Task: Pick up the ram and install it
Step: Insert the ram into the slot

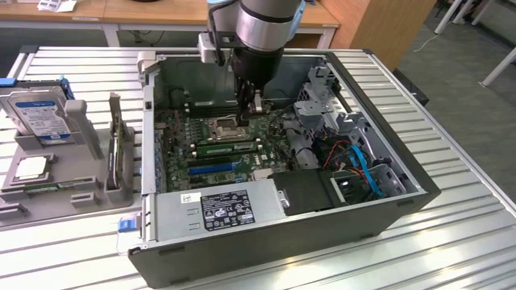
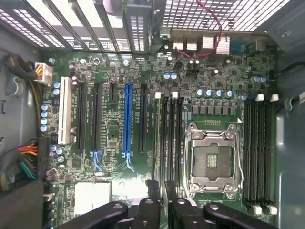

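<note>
Reaches down into the open computer case (image 1: 322,241) on the bench (image 1: 451,199), with the hand (image 1: 244,119) low over the motherboard (image 2: 119,71), near the empty processor socket (image 2: 212,157). The hand is nearly closed. Shows the ram (image 1: 228,147) standing on edge in a slot just beside that socket, close below the hand.

My silver-and-black arm (image 1: 260,30) reaches straight down, wrist vertical. My black two-fingered gripper (image 1: 248,115) hangs below it, fingers (image 2: 153,200) drawn near together with a narrow gap between.
</note>
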### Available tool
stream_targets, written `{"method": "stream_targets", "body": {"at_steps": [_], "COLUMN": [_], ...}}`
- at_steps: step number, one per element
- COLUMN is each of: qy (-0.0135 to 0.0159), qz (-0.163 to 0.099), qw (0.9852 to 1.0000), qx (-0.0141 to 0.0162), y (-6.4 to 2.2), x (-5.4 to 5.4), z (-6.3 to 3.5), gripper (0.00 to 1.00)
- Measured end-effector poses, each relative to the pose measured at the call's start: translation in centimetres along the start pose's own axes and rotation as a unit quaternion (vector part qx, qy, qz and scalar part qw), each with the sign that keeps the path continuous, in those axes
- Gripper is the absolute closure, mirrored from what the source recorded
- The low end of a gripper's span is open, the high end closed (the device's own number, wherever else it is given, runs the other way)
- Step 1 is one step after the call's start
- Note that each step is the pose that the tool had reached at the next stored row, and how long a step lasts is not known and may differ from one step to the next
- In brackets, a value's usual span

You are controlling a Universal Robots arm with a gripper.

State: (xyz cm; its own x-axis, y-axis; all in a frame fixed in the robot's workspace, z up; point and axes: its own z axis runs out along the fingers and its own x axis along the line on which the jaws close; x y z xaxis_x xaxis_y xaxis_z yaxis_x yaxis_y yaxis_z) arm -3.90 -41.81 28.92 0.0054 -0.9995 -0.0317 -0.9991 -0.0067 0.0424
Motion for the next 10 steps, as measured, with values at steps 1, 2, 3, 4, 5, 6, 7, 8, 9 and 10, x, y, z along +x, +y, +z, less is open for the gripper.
{"method": "stream_targets", "body": {"at_steps": [1,2,3,4,5,6,7,8,9,10], "qy": [0.0000,0.0000,0.0000,0.0000,0.0001,0.0000,0.0000,0.0000,0.0000,0.0000], "qz": [0.000,0.000,0.000,0.000,0.000,0.000,0.000,0.000,0.000,0.000], "qw": [1.0000,1.0000,1.0000,1.0000,1.0000,1.0000,1.0000,1.0000,1.0000,1.0000], "qx": [0.0000,0.0000,0.0000,0.0000,0.0000,0.0000,0.0000,0.0000,0.0000,0.0000], "y": [0.01,0.02,0.03,0.04,0.06,0.07,0.08,0.08,0.09,0.09], "x": [0.0,0.0,0.0,0.0,0.0,0.0,-0.1,-0.1,-0.1,-0.1], "z": [-0.21,-0.43,-0.64,-0.84,-1.38,-1.57,-1.74,-1.92,-2.08,-2.24], "gripper": [0.81,0.81,0.81,0.81,0.81,0.81,0.81,0.81,0.81,0.81]}}
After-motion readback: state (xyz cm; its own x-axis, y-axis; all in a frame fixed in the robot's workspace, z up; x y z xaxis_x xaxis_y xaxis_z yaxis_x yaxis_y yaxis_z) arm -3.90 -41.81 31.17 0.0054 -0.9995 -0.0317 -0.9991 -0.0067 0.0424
